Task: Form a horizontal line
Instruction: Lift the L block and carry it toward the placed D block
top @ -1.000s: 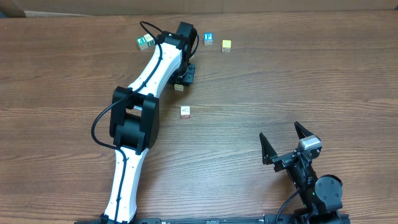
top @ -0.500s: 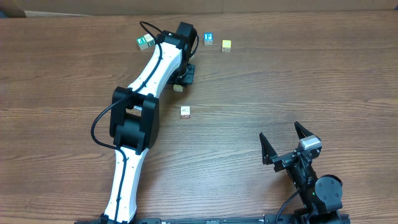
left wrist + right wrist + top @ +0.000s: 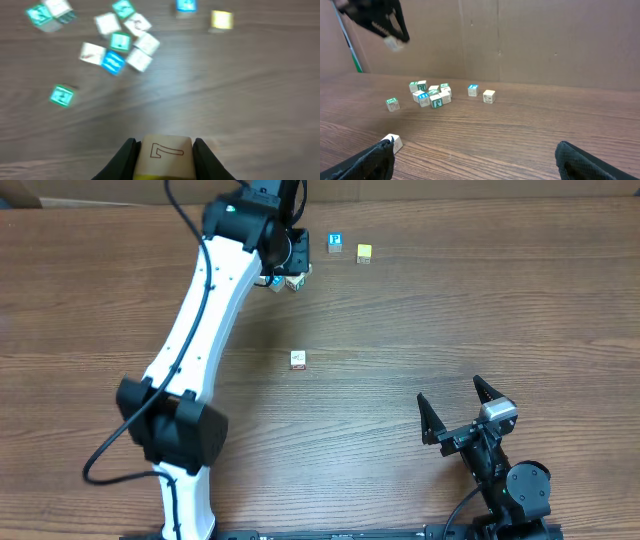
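Well left of the yellow cube [image 3: 364, 253] lies a loose jumble of white and teal cubes [image 3: 120, 42]. The left gripper [image 3: 164, 146], up off the table [image 3: 500, 300] and left of the yellow cube, pinches a whitish cube with a dark outlined mark [image 3: 167, 155]. A blue-and-white cube [image 3: 336, 242] sits just left of the yellow cube, not touching it. A second whitish cube [image 3: 298, 359] lies alone, left of the yellow cube and nearer the robot. Right of the yellow cube and well apart from it, the right gripper [image 3: 450, 392] is spread wide, holding nothing.
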